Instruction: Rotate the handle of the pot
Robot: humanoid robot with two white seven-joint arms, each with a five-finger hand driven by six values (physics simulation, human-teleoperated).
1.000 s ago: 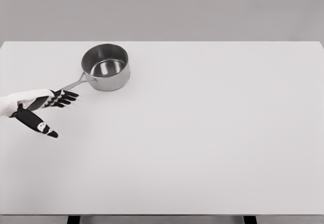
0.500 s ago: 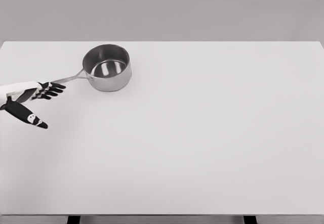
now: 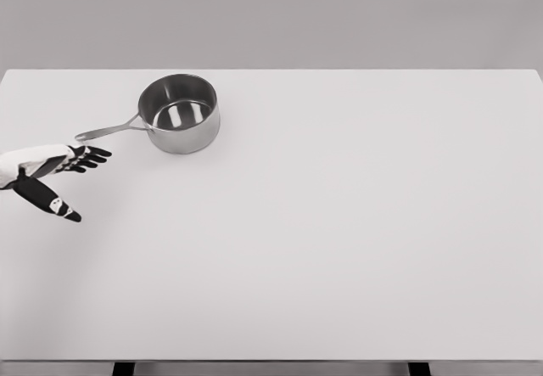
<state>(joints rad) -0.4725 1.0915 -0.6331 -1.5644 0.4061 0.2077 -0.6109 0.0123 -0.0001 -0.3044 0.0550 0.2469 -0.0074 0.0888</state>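
Left robot hand [image 3: 53,169] withdrew; pot handle [image 3: 108,129] points left.

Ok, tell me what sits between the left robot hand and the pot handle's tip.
Nothing: in the head view only bare white table separates the left robot hand from the pot handle.

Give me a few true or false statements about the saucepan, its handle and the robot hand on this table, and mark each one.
1. The saucepan stands upright on the table. True.
2. Its handle points toward the picture's right. False: it points left.
3. The left hand grips the handle. False: it is open and apart from it, just below the handle's tip.
4. The saucepan holds food. False: it looks empty.
5. The right arm is out of view. True.
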